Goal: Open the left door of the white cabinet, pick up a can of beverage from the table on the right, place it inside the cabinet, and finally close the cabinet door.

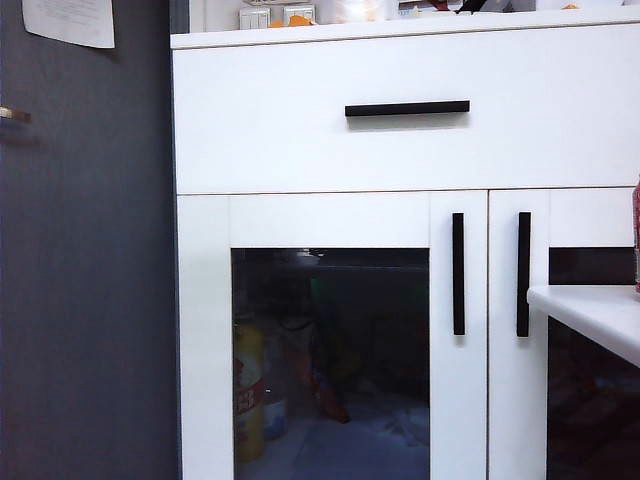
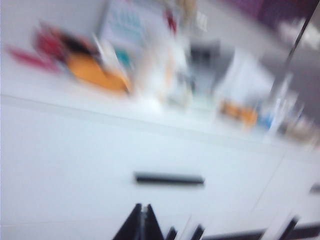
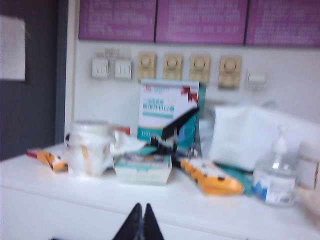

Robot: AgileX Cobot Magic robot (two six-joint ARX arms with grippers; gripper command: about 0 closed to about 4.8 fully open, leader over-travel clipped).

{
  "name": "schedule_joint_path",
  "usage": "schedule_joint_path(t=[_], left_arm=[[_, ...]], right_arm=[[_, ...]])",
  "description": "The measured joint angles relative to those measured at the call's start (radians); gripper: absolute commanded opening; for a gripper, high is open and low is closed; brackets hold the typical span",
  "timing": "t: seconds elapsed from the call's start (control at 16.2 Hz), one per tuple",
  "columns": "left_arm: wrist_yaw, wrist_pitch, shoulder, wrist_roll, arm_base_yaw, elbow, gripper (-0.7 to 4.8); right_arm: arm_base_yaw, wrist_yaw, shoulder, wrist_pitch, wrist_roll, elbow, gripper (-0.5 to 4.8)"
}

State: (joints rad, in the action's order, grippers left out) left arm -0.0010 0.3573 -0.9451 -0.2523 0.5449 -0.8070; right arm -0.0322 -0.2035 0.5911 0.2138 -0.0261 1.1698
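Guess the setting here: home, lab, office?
Likely an office or lab pantry: a white cabinet with glass doors, wall switches and purple notice boards above its cluttered top, plus a sanitizer bottle.

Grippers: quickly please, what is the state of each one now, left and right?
Left gripper: closed, holding nothing, facing the white cabinet.
Right gripper: closed, holding nothing, facing the cabinet's cluttered top.

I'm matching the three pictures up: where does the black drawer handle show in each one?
Exterior view: drawer handle upper middle, on the wide drawer above both doors.
Left wrist view: blurred dark bar low in the frame, just above the shut left tool.
Right wrist view: only a sliver of it shows at the bottom edge, left of the gripper.
Shared landmark: the cluttered cabinet top.
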Motion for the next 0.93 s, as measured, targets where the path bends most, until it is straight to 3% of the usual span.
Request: schedule_joint_path(t=[0.12, 0.19, 0.56, 0.8, 0.87, 0.93], left_arm=[[-0.267, 0.160, -0.224, 0.127, 0.216, -0.018, -0.05], [-0.296, 0.228, -0.309, 0.130, 0.243, -0.028, -0.05], [-0.303, 0.332, -0.724, 0.132, 0.266, -0.163, -0.05], [-0.227, 0.334, -0.943, 0.085, 0.279, -0.270, -0.01], [-0.223, 0.329, -0.969, 0.082, 0.282, -0.289, 0.14], [-0.223, 0.327, -1.001, 0.079, 0.290, -0.322, 0.76]], right_arm=[[-0.001, -0.024, 0.033, 0.050, -0.018, 0.000, 0.07], [0.000, -0.030, 0.048, 0.069, -0.040, 0.000, 0.34], [0.001, -0.048, 0.157, 0.101, -0.059, -0.054, 0.49], [0.002, -0.092, 0.147, 0.002, -0.055, -0.253, 0.50], [0.002, -0.113, 0.134, -0.009, -0.055, -0.291, 0.50], [0.002, -0.141, 0.122, -0.017, -0.054, -0.334, 0.50]])
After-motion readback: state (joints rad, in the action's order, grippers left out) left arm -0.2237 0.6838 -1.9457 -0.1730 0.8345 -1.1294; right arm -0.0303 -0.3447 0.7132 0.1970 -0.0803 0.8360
